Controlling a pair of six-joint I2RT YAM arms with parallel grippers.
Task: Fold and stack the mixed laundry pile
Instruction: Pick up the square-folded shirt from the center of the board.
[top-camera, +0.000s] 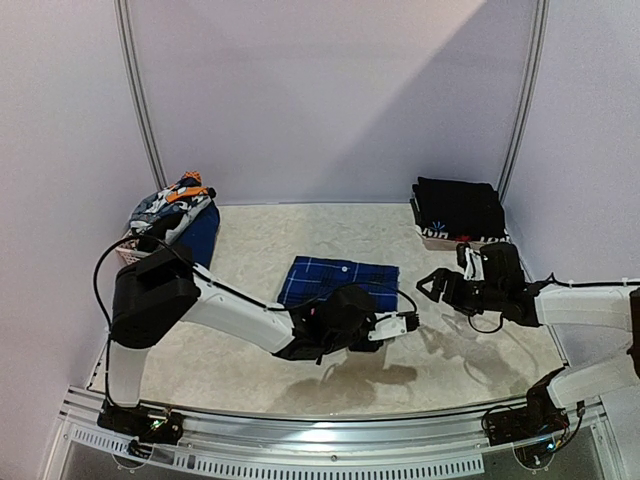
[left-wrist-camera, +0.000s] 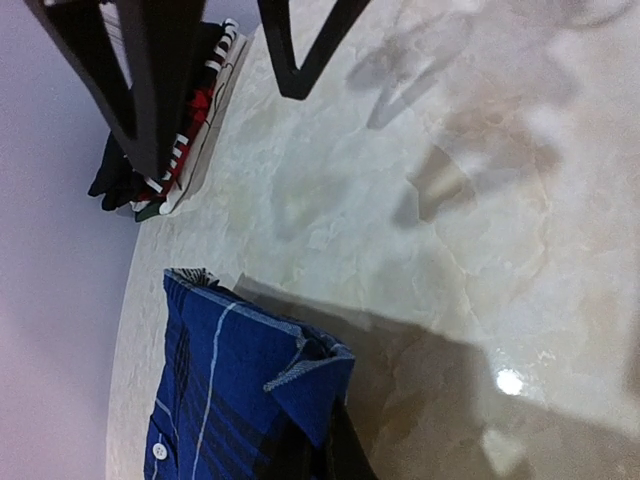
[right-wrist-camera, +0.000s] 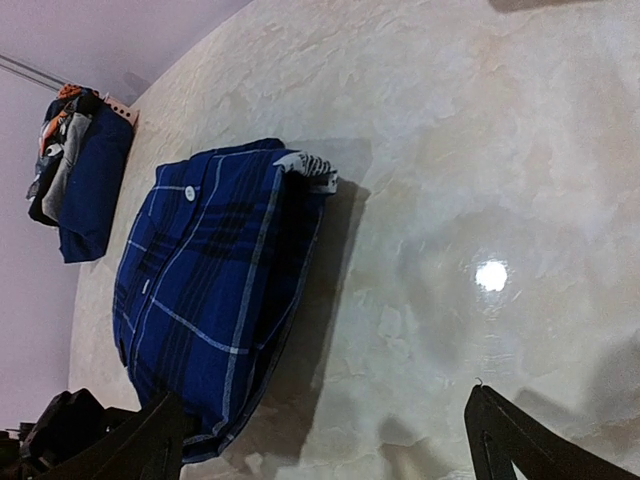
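Blue plaid shirt (top-camera: 338, 281): lying folded mid-counter (top-camera: 300, 370), long axis running left-right, collar pointing right.
Left tool (top-camera: 408, 322): pressed together, gripping the shirt's near right corner.
Right tool (top-camera: 428, 286): standing spread wide, near the shirt's right edge.
Room: bare counter showing in front.

Pale, marbled worktop (top-camera: 480, 370), glossy, carrying a bright glare spot (right-wrist-camera: 491, 275) and soft grey shadows; plain lilac-white back wall (top-camera: 330, 90); a slim metal upright (top-camera: 140, 100) rising at the left; a ribbed aluminium rail (top-camera: 330, 425) along the near edge.
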